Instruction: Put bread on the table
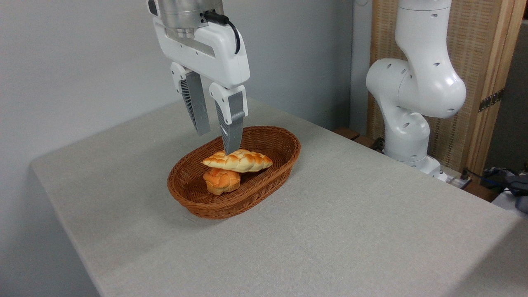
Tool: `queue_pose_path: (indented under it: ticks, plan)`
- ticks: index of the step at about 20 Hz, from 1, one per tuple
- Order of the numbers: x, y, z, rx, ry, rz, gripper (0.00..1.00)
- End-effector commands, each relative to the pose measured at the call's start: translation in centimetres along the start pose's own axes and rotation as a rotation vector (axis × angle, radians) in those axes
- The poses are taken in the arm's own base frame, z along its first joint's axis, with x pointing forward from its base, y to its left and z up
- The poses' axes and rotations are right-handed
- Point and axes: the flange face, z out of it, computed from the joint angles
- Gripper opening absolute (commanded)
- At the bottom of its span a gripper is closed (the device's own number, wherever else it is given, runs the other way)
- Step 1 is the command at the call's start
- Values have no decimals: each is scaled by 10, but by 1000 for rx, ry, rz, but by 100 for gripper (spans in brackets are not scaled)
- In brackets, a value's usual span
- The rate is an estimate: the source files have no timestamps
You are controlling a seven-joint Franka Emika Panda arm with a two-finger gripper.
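Wicker basket, brown, oval, on the table. Contents: bread, a braided loaf lying across a round bun. Gripper hangs above the loaf's left end, fingers spread, holding nothing; right fingertip is well above the crust. We would centre over the loaf's middle, straddle its narrow width, close gently, then lift clear of the rim. Bare cloth lies open in front and right.

Plain grey wall; woven wood-framed screen at right.
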Motion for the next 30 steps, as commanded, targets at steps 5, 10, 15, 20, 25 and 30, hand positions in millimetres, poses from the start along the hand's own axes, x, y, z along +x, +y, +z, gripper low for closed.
queue_pose_path:
  ticks: [5,10,15,20,25,30]
  plan:
    - [-7,3,-2,-22,-4,-5,100]
    - [-12,-2,-3,-29,4,-19,100]
    - [-11,0,-4,-28,5,-18,100]
    - [-7,6,-2,-37,6,-12,100]
    - [7,19,13,-74,26,13,100]
    - [21,45,39,-75,26,57,100]
